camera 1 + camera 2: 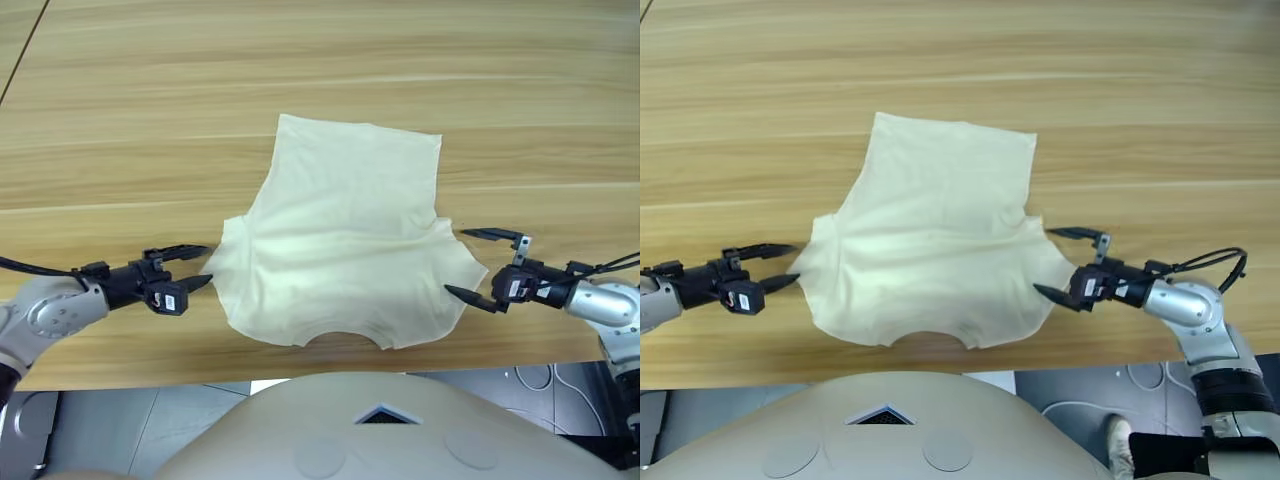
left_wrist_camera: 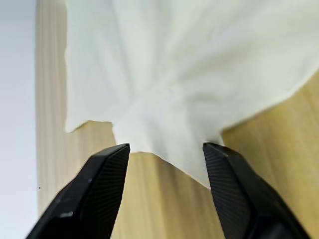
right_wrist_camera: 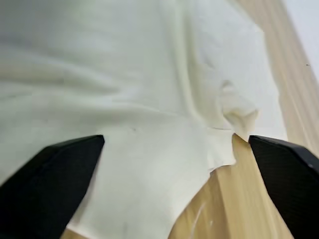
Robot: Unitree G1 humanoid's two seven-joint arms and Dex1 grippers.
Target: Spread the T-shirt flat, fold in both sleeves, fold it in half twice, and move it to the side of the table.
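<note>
- Left jaws: part open and empty. The left sleeve (image 1: 228,262) hem sits just ahead, between my tips, ungripped.
- T-shirt (image 1: 345,240): on the worktop (image 1: 120,120) between both my jaws, long axis running away from me, collar nearest.
- Right jaws: wide open, straddling the right sleeve (image 1: 455,265) edge, nothing pinched.
</note>
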